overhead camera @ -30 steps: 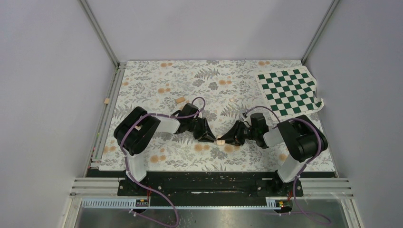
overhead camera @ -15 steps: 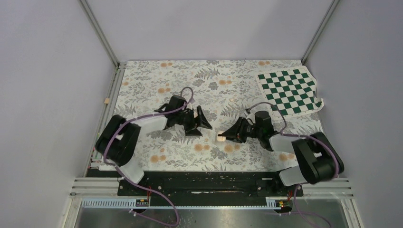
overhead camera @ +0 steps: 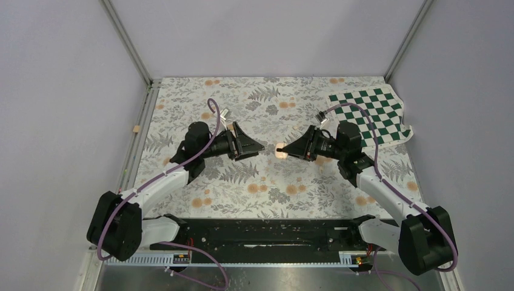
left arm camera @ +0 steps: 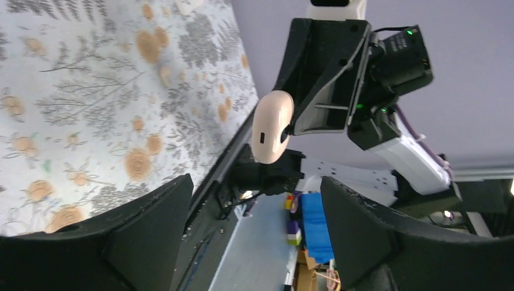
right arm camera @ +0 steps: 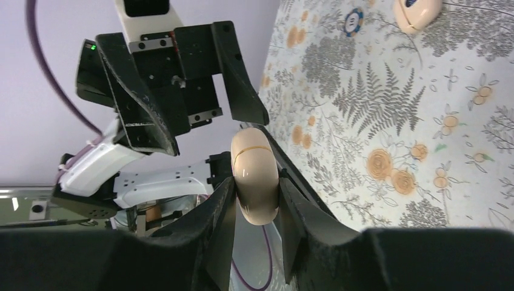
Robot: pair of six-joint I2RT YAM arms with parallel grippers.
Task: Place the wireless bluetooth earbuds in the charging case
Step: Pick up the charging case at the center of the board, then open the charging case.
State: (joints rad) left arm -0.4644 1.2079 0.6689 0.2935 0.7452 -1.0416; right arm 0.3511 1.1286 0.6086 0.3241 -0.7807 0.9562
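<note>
The charging case [overhead camera: 279, 148] is a small peach-pink rounded shell with its lid closed, held up above the floral mat. My right gripper [overhead camera: 286, 148] is shut on it; in the right wrist view the case [right arm camera: 254, 163] sits pinched between both fingers. My left gripper [overhead camera: 257, 147] faces it from the left, a short gap away. The left gripper [left arm camera: 256, 182] is open with nothing between its fingers, and the case [left arm camera: 272, 126] hangs just beyond them. A pale cream rounded piece with a dark mark [right arm camera: 417, 12] lies on the mat; I cannot tell whether it is an earbud.
A green-and-white checkered cloth [overhead camera: 370, 115] lies at the far right of the floral mat [overhead camera: 267, 194]. A small tan block [overhead camera: 136, 128] sits on the left rail. A blue-and-white round chip [right arm camera: 353, 21] lies on the mat. Walls enclose the back and sides.
Both arms rose and swung toward the far side. The left gripper opened and drew back from the case. The right gripper kept hold of the case and carried it along.
</note>
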